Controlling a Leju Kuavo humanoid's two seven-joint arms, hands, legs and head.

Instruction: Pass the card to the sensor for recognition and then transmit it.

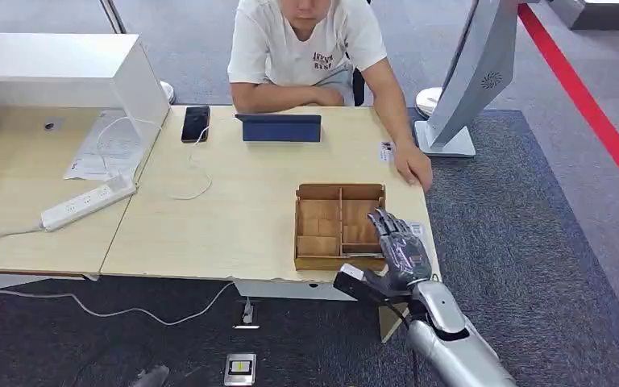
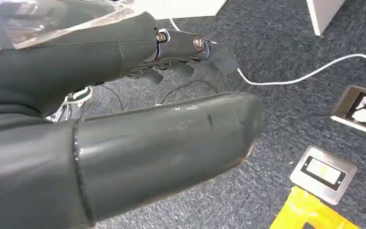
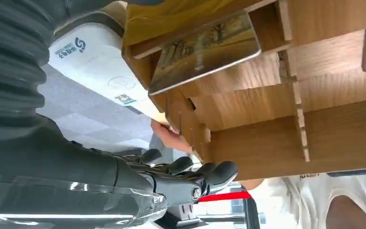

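- Wooden divided box (image 1: pixel 320 234) sits near the table's front edge; the card (image 3: pixel 205 50) leans in one of its compartments, not yet picked up.
- Right hand (image 1: pixel 399 246) hovers at the box's right side, fingers extended, holding nothing.
- Left hand (image 2: pixel 124 129) hangs over carpet, fingers apart, holding nothing.
- Grasping, sensing and handing over all remain, I judge.
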